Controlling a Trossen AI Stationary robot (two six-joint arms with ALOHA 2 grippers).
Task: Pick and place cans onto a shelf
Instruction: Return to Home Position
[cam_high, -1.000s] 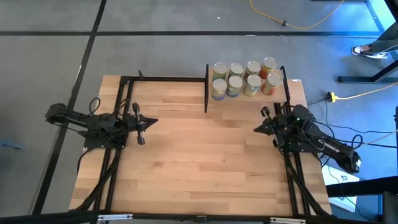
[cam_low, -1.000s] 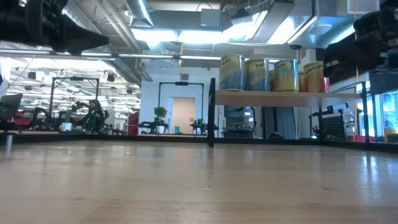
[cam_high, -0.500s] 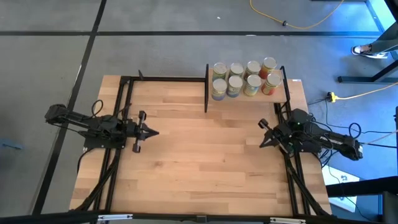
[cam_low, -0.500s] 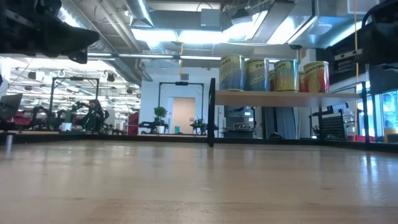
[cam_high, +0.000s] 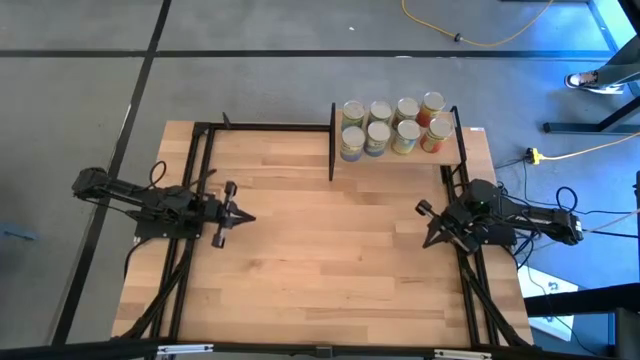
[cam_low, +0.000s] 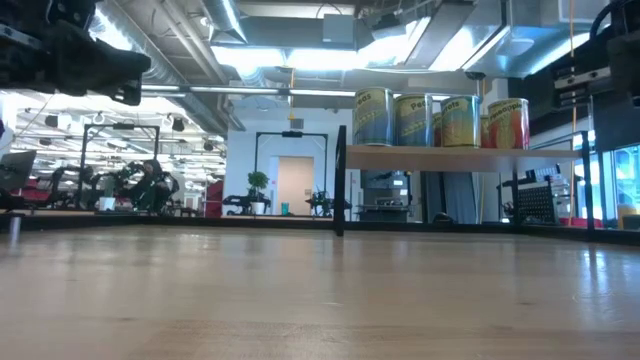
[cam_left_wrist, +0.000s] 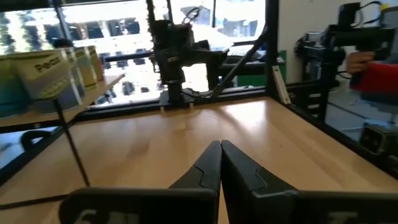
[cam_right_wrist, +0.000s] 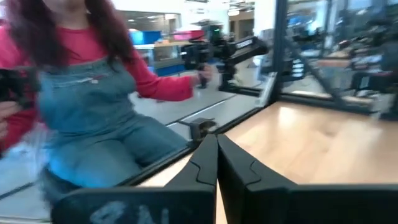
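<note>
From above, eight cans (cam_high: 392, 125) stood in two rows of four on the shelf (cam_low: 460, 156), which sat at the far right corner of the table (cam_high: 320, 270). The rows filled the board almost from one black post to the other. The low view gave mainly the front four cans, upright and close together, their labels facing the camera, and the thin board under them raised clear of the tabletop.

The left gripper (cam_high: 245, 215) hung over the table's left side and the right gripper (cam_high: 426, 224) over its right side, tips turned toward each other and well apart. How their fingers stood could not be told from overhead. Each wrist view settled it: both pairs were pressed together with nothing between them.

The left wrist view also caught the cans side-on and the other arm across the table. The right wrist view showed a person (cam_right_wrist: 93, 106) in a red top and denim seated just beyond the table's edge.

Black frame rails ran along the left, far and right edges, and a broad stretch of bare wood lay between the two grippers, the shelf well off to one side
</note>
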